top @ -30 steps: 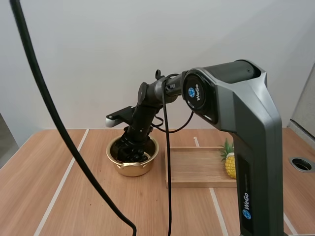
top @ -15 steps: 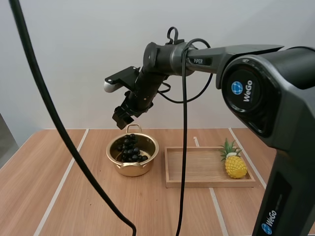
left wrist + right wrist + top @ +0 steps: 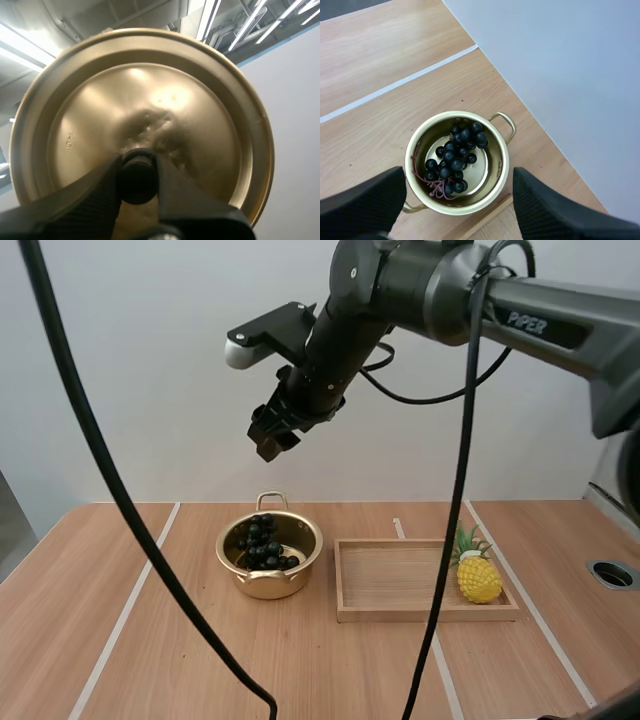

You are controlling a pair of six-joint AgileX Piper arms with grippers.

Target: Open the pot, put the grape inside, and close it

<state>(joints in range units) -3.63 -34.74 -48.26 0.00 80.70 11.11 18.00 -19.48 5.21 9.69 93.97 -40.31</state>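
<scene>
The biggest worry is the lid [image 3: 150, 90]. My left gripper [image 3: 137, 175] is clamped on its little black knob [image 3: 136, 181], and that pinch is all that holds the lid up. The knob looks round and smooth, so I think the lid could swing or slip on the way down. If it comes in tilted or off to one side, it could hit the rim of the pot [image 3: 268, 583] and push the pot along the table [image 3: 150, 640]. It could also sit crooked and not close.

A smaller worry is my right gripper [image 3: 268, 437]. It hangs high over the pot with its two fingers wide apart and nothing in them. If it is in the way when the lid comes, the two arms could bump.

The smallest worry is the grapes [image 3: 262, 540]. They lie low inside the pot, so I do not think the lid will squash them.

Now the count, big things first:
- one table
- one wooden tray [image 3: 425, 613], just beside the pot
- one pot
- one lid
- one pineapple [image 3: 478, 577], at the tray's right end
- one bunch of grapes, with too many dark berries to count
- one knob
</scene>
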